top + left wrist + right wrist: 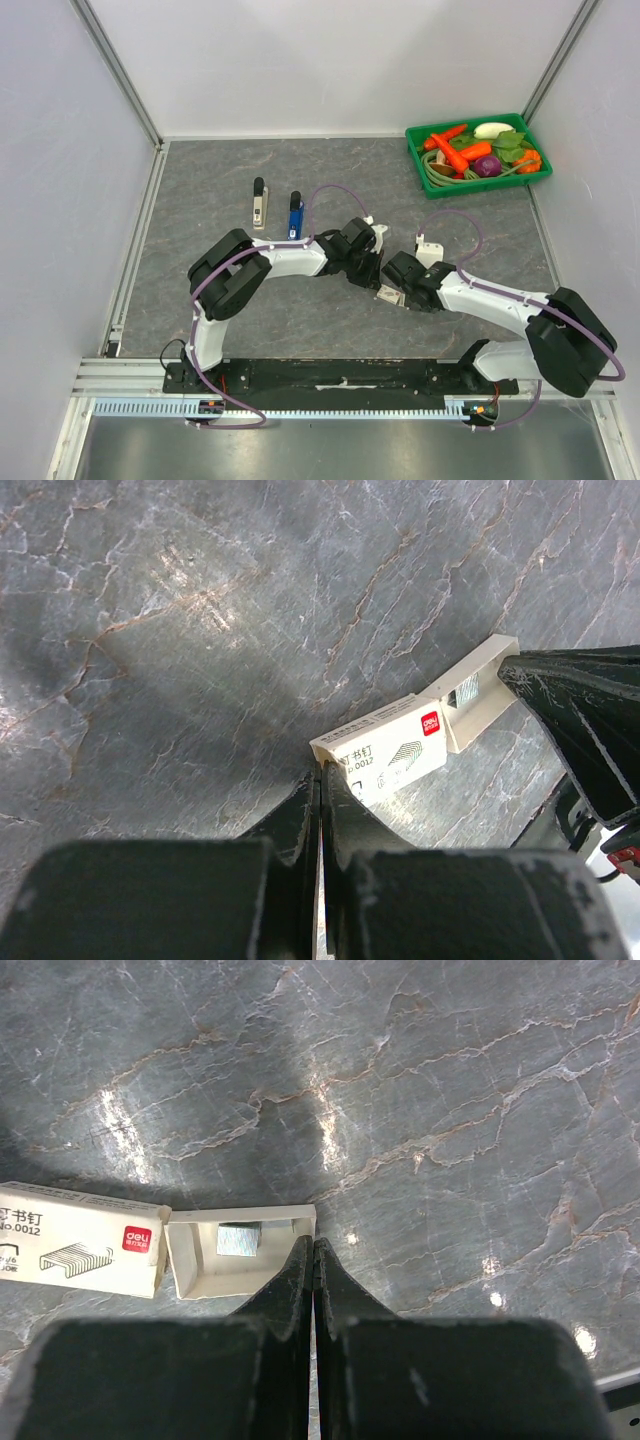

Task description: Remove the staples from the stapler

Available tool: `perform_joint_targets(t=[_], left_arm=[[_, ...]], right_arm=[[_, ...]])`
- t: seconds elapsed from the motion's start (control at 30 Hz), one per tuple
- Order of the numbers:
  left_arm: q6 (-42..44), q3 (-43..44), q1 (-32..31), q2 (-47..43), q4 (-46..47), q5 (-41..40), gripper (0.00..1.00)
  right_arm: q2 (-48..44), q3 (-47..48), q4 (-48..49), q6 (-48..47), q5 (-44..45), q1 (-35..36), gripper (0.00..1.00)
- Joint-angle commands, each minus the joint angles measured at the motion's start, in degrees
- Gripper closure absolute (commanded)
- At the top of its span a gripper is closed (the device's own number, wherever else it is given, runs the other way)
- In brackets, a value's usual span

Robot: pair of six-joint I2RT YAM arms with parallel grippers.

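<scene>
A: Stapler (295, 215), blue: position?

B: At 10 o'clock from the centre of the table (480, 235), lying flat along the 12–6 line. A white stapler (259, 203) lies just beside it at its 9 o'clock, parallel. Both are apart from the grippers. I cannot tell which of the two the task means.

A: What is near them?

B: The left forearm (290, 260) crosses just at their 6 o'clock, between them and the arm bases. A purple cable (330, 188) loops up close to the blue one's 3 o'clock.

A: Left gripper (321, 775)?

B: Clenched, fingers pressed together, on the near corner of a staple-box sleeve (385, 750). From overhead this is at 5 o'clock from centre, well apart from both staplers.

A: Right gripper (314, 1250)?

B: Clenched as well, tips nipping the end wall of the tray (195, 1260), which is drawn out of the sleeve. The two grippers face each other with the box between them.

A: Tray contents?

B: One short block of staples (238, 1240), against the tray's far wall.

A: Other items?

B: A green bin (490, 182) at 2 o'clock in the far corner, holding toy vegetables (470, 152), well apart from the arms.
</scene>
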Motion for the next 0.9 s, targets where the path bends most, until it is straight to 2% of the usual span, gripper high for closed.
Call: perform_joint_targets(t=[0.0,0.53,0.87], left_arm=[[-0.3,-1.5,-1.7,-0.2,-1.8,-3.8,0.98],[-1.5,-4.8,-4.0,-1.2,-0.6,-5.4,0.98],[-1.7,-4.7,-4.9,-1.4,-0.5,-5.8,0.98]], right_arm=[[0.6,0.5,1.4,2.0,1.5,0.2,1.0],[1.0,0.5,2.6,2.8,1.4,0.2,1.0],[3.0,0.6,8.2,0.9,-2.4,0.4,1.0]])
